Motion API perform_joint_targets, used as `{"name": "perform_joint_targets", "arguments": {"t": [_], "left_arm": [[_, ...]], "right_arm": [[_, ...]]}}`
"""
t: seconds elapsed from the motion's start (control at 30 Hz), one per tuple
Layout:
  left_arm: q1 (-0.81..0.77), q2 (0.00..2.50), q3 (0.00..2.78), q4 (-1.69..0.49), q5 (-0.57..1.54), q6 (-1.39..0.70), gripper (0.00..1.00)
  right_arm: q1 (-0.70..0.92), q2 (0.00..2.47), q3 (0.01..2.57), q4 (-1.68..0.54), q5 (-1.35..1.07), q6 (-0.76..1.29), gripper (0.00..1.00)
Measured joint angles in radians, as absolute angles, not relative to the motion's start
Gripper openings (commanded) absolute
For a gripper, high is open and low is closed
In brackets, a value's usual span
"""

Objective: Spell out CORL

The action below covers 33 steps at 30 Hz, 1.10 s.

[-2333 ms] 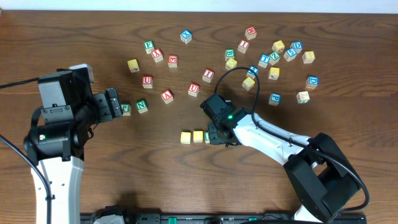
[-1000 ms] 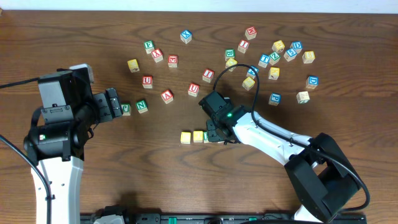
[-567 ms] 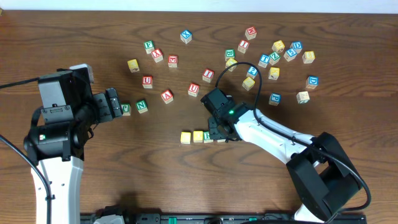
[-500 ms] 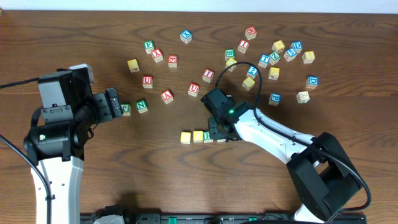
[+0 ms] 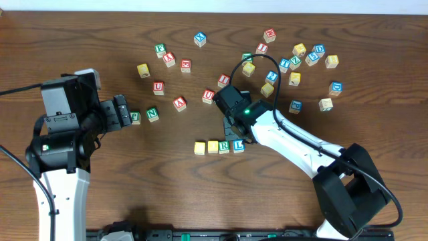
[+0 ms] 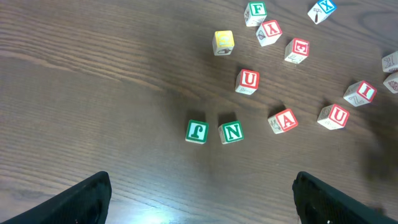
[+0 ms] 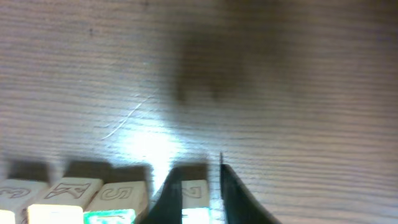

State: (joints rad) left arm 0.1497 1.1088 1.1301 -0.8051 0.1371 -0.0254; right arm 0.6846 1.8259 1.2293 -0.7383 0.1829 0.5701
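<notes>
Wooden row of four blocks [image 5: 213, 146] lies with small gaps near the table's [image 5: 134, 194] middle, ending in the L block [image 5: 239, 146]. Right gripper [image 5: 235, 132] hovers just behind it, closing, empty; left gripper [image 5: 127, 112] spread. Spelling judged complete.

Letter blocks [image 5: 179, 103] on the desk [image 5: 134, 201]: thirty-one by overhead count, approximate where the upper-right cluster crowds. Of these, four stand in one row [image 5: 213, 146]; twenty-seven lie loose. Robot arms: two, left arm [image 5: 63, 184] and right arm [image 5: 287, 148]. Desk: one.
</notes>
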Motion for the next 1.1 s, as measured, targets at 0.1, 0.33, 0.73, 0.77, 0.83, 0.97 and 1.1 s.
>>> {"name": "perform_joint_targets", "arguments": {"t": [0.1, 0.33, 0.73, 0.77, 0.83, 0.97, 1.1], "left_arm": [[0.150, 1.109, 1.130, -0.805, 0.137, -0.025, 0.92], [0.150, 1.109, 1.130, -0.805, 0.137, -0.025, 0.91], [0.150, 1.109, 1.130, -0.805, 0.137, -0.025, 0.92], [0.150, 1.109, 1.130, -0.805, 0.137, -0.025, 0.92], [0.150, 1.109, 1.130, -0.805, 0.137, -0.025, 0.92], [0.150, 1.109, 1.130, -0.805, 0.137, -0.025, 0.92], [0.150, 1.109, 1.130, -0.805, 0.137, -0.025, 0.92]], "right_arm": [[0.685, 1.826, 1.229, -0.739, 0.211, 0.572, 0.01], [0.685, 1.826, 1.229, -0.740, 0.230, 0.572, 0.01], [0.685, 1.826, 1.206, -0.736, 0.236, 0.588, 0.01], [0.685, 1.826, 1.201, -0.735, 0.236, 0.590, 0.01], [0.685, 1.826, 1.190, -0.736, 0.234, 0.595, 0.01], [0.685, 1.826, 1.188, -0.736, 0.215, 0.596, 0.01], [0.687, 1.826, 1.188, -0.736, 0.202, 0.596, 0.01]]}}
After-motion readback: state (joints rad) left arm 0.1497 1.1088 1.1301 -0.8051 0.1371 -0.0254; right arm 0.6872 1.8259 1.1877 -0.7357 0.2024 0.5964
